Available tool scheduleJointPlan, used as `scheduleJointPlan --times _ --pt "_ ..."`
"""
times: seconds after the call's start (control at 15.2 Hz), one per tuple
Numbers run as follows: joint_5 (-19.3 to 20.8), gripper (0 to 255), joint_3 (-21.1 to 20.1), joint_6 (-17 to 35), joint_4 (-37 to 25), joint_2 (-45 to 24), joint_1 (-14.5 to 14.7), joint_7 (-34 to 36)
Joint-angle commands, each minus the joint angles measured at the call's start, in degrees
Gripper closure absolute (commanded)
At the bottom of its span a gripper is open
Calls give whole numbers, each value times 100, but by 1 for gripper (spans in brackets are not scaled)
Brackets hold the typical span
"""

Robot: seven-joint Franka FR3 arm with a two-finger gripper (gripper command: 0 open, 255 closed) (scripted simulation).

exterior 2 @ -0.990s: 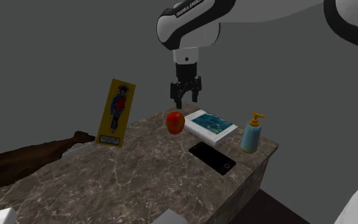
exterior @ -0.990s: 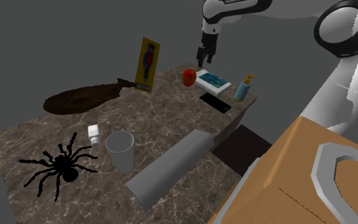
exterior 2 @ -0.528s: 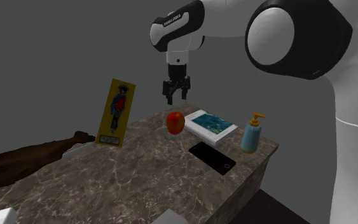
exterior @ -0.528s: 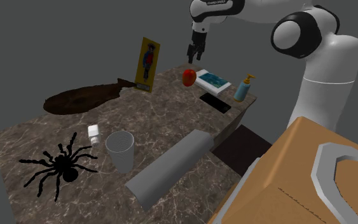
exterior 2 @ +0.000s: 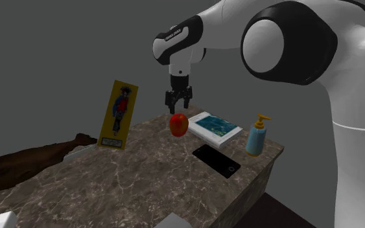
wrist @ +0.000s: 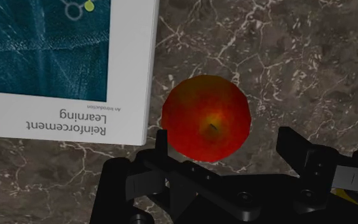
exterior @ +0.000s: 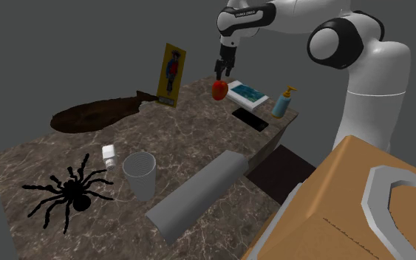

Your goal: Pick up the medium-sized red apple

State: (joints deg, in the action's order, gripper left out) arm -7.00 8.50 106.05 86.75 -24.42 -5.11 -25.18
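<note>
I have the all-black two-finger gripper (exterior 2: 177, 105) hanging directly over the round red apple with a yellowish patch around its stem (exterior 2: 179, 124), fingertips just above the fruit and not touching it. In the wrist view the 2 fingers (wrist: 161, 141) stand well apart, with the apple lying between them and further down, so the jaws are open and hold nothing.

The apple rests on the dark brown marble countertop (exterior: 191, 140), near its far end in the shoulder view. Just beside it lies a flat book with a teal cover and white border (wrist: 63, 63); I can read "Reinforcement Learning" on the border. A narrow strip of marble separates book and apple.

In the second exterior view a flat black phone (exterior 2: 216, 160) lies nearer the camera than the book, and a blue pump bottle with an orange top (exterior 2: 256, 138) stands near the counter's right corner. To the apple's left a tall yellow card showing a figure (exterior 2: 118, 114) stands upright.

At the near end in the shoulder view I see a black spider figure (exterior: 66, 193), a grey ribbed cup (exterior: 140, 174), a small white object (exterior: 110, 154) and a long grey block (exterior: 199, 193), all well apart from the apple.
</note>
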Motion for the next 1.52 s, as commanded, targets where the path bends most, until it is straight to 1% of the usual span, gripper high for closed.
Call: scheduleJointPlan --times 0.0,0.07,0.66,1.45 --pt "-2 0 -1 60 57 0 1 -6" --pt "-2 255 -1 70 69 3 2 -6" --pt "-2 255 -1 60 57 0 1 -6" --pt "34 255 16 -803 -691 119 -20 60"
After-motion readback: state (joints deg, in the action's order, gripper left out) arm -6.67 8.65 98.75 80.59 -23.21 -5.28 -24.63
